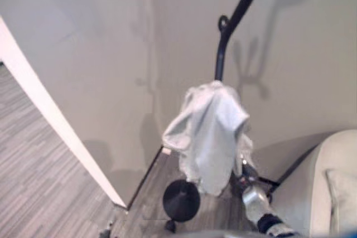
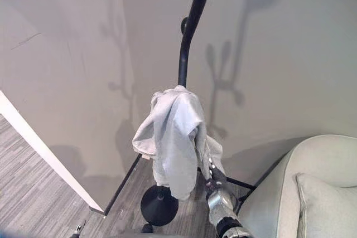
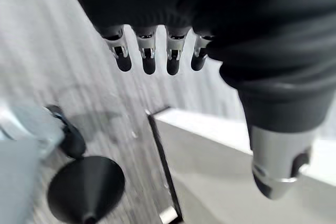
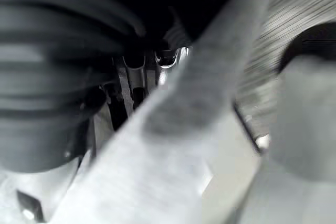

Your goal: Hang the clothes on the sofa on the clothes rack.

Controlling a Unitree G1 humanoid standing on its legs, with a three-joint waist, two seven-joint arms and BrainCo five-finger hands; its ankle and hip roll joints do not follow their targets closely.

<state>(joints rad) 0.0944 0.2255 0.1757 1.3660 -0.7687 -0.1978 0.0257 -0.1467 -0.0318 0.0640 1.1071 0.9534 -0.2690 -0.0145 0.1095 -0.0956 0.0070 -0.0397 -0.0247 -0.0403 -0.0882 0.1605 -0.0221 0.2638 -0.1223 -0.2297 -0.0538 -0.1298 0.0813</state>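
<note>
Right robot hand (image 2: pixel 215 178): reaches up under the cloth's lower edge; fingers partly covered by folds, but spread open.
Left robot hand (image 3: pixel 157 56): fingers straight, holding nothing, high over the floor (image 3: pixel 89 103).
Garment (image 2: pixel 175 137): draped over the clothes rack (image 2: pixel 189 32), directly above the right robot hand.
Long axis: vertical, hanging down toward the rack's base (image 2: pixel 159 204).
Nearer arm: right.

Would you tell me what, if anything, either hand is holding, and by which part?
The left hand holds nothing. The right hand reaches under the garment's lower edge; whether it grips cannot be told.

The hanging garment (image 2: pixel 175 137) partly hides the right hand's (image 2: pixel 215 178) fingers.
</note>
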